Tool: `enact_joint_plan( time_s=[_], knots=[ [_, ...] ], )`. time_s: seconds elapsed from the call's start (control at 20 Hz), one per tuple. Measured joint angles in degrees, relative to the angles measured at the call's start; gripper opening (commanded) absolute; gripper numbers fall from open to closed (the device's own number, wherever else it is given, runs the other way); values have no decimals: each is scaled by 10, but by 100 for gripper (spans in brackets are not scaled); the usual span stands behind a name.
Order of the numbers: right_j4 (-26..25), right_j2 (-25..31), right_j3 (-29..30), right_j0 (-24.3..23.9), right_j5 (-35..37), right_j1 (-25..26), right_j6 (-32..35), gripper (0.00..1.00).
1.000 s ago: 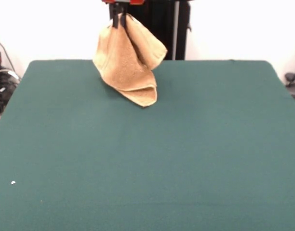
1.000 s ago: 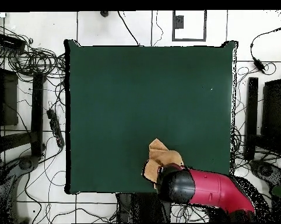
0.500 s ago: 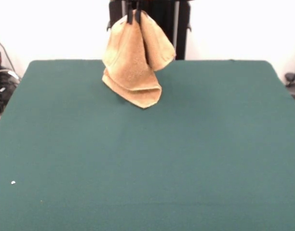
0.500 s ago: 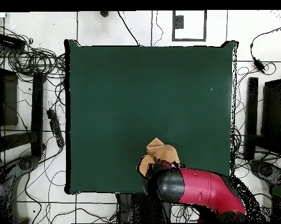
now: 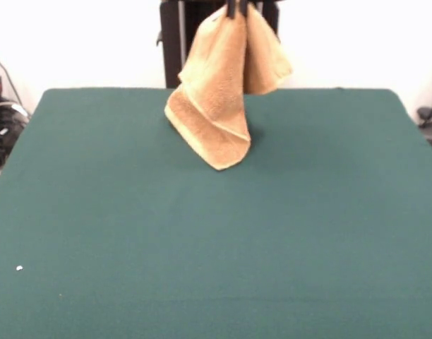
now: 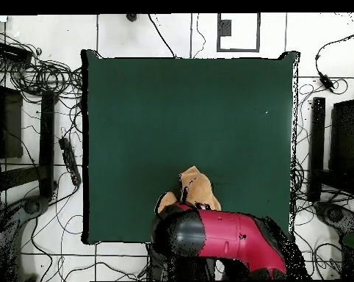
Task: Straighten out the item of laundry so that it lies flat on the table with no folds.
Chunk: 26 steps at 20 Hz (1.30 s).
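The golden-tan towel [image 5: 219, 99] hangs folded and bunched from my gripper [image 5: 237, 8], whose black fingertips pinch its top corner at the upper edge of the front view. Its lowest corner hangs just above or barely touching the green table [image 5: 202, 247] near the far side. In the overhead view the towel [image 6: 194, 189] pokes out from under the red arm [image 6: 224, 235], which hides the gripper. No label tag shows.
A small white speck [image 5: 19, 268] lies on the table at front left. Cables and dark equipment [image 6: 33, 110] lie on the floor around the table. The robot's black pedestal [image 5: 175, 39] stands behind the far edge.
The gripper has carried the hanging towel to the right in the front view and a little higher. The towel hangs longer now, with its bottom corner pointing down.
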Motion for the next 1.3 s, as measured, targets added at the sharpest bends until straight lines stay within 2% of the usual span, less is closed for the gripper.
enact_joint_plan(
  time_s=[0.45,0.95,1.3],
  knots=[
    [42,0,4,36,-17,14,0,0],
    [57,-2,5,88,-201,134,1,0],
    [81,-4,8,108,-265,187,2,0]
  ],
)
